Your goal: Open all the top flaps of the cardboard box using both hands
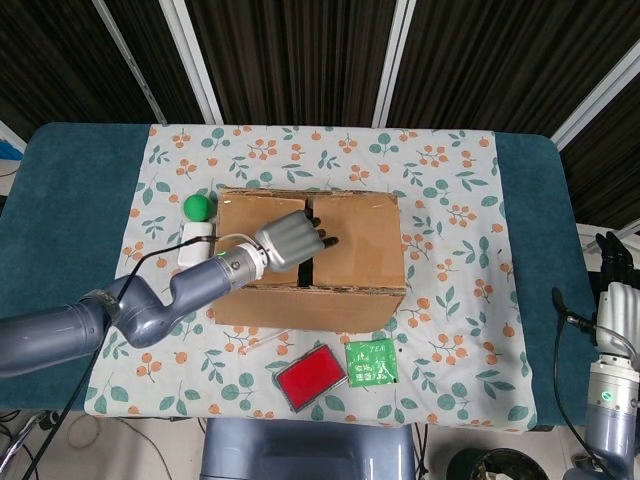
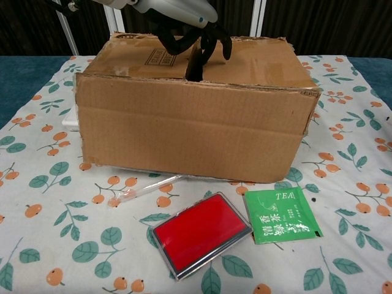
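Over the middle of the table, the left hand (image 1: 293,241) sits on the box (image 1: 355,250), fingers curled at the slit running front to back, seemingly holding nothing. Right hand (image 1: 617,300) waits far off.

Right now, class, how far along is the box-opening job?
Done: nothing; both top flaps of the cardboard box lie closed. In hand: the left robot hand hovers over the centre gap, fingers curled toward it. Left: lifting every flap; the right robot hand is off at the table's edge.
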